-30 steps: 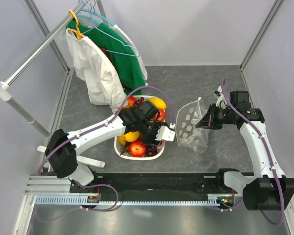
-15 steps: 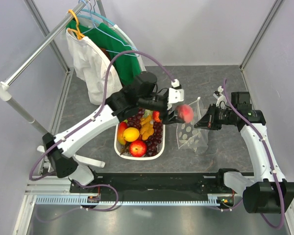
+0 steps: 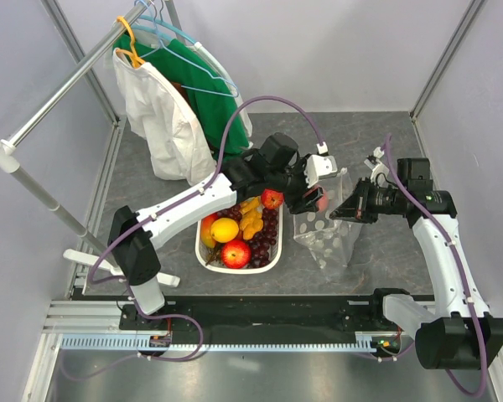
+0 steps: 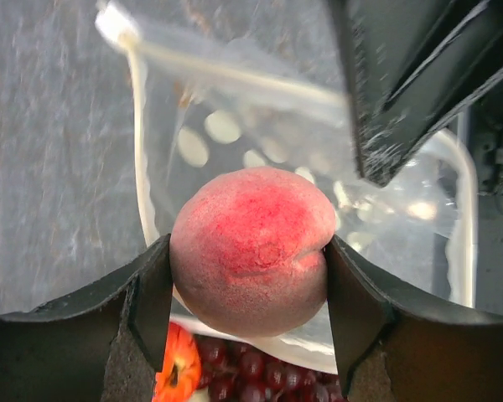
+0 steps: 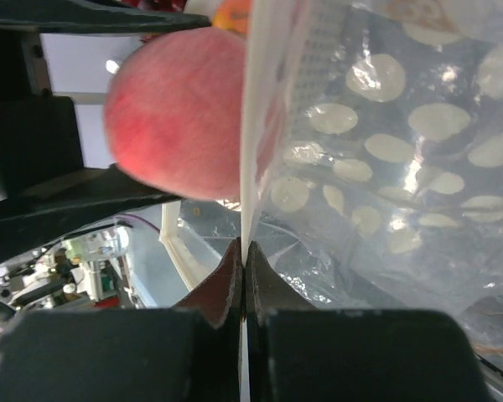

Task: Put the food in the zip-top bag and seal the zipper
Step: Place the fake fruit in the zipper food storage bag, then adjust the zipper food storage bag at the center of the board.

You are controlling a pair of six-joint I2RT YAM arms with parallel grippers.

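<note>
My left gripper (image 3: 316,199) is shut on a red-pink peach (image 4: 251,247) and holds it at the open mouth of the clear dotted zip-top bag (image 3: 331,233). The bag also shows beyond the peach in the left wrist view (image 4: 235,134). My right gripper (image 3: 346,209) is shut on the bag's mouth edge, pinching the white zipper strip (image 5: 253,126), with the peach (image 5: 180,113) just left of the strip. The other food lies in the white slotted basket (image 3: 235,270): a red apple (image 3: 235,253), a yellow-orange fruit (image 3: 225,229), dark grapes (image 3: 266,239) and another apple (image 3: 272,198).
A clothes rail (image 3: 59,92) with hangers, a white garment (image 3: 159,117) and a green garment (image 3: 214,105) stands at the back left. Enclosure posts and walls ring the grey table (image 3: 386,151).
My left arm lifted the peach out of the basket and carried it right to the bag's mouth. My right gripper kept hold of the bag's edge.
</note>
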